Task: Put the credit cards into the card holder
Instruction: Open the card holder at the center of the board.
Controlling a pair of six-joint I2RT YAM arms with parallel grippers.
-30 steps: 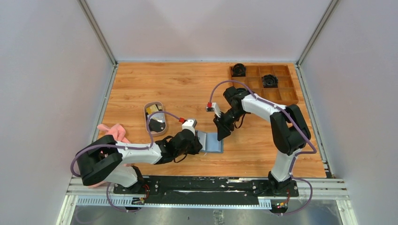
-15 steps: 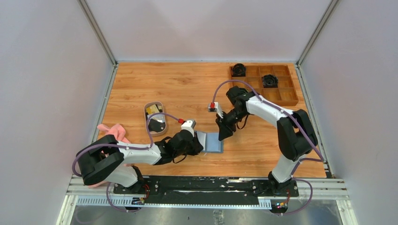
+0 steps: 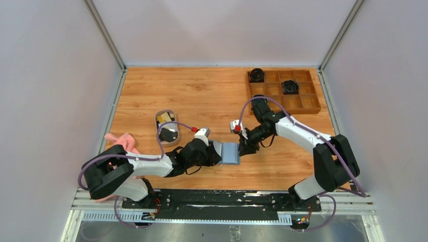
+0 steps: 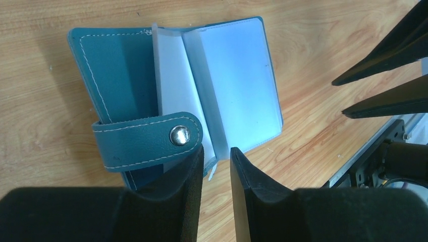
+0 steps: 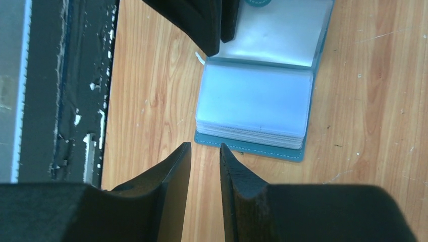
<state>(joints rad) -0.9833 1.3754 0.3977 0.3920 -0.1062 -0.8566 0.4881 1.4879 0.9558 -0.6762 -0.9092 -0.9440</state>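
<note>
The wooden counter (image 3: 202, 91) has bare board across its far-left half and along the near-right edge. A brown compartment tray (image 3: 306, 102) fills the far-right corner, and a pink cloth (image 3: 121, 140) lies at the near-left edge. The oval dish (image 3: 156, 121), left of centre, holds yellowish credit cards (image 3: 164, 118). The teal card holder (image 3: 230, 153) lies open, just nearer than the middle. The left fingers (image 4: 186, 176) stand slightly parted at its strap edge, gripping nothing. The right fingers (image 5: 174, 164), narrowly apart and empty, hover beside its opposite edge.
</note>
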